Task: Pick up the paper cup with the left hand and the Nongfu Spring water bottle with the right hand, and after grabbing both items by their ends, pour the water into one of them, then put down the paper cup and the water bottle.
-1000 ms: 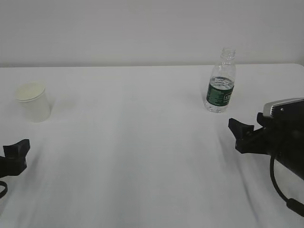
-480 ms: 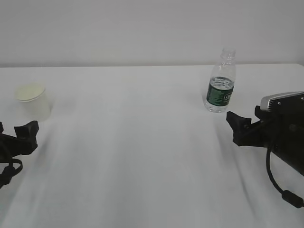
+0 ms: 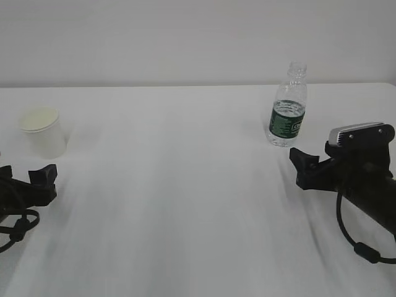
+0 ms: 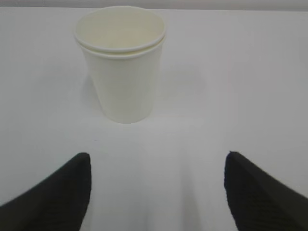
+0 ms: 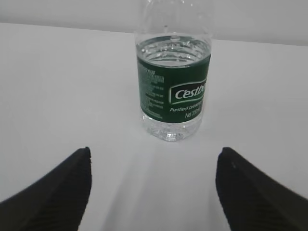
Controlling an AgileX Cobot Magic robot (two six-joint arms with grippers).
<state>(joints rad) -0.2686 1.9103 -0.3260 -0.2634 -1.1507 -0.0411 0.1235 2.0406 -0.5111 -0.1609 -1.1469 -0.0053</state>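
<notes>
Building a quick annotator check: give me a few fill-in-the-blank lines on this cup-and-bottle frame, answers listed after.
1. The paper cup stands upright on the ____ side of the table in the exterior view.
2. The label band on the water bottle is dark ____.
3. Both the left gripper and the right gripper have their jaws ____.
4. The bottle's neck has no ____ on it.

Missing words: left; green; open; cap

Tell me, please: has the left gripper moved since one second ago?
Yes. In the exterior view the left gripper has come forward and to the right, closer to the paper cup, which stands in the same place on the table. Its jaws are open.
</notes>
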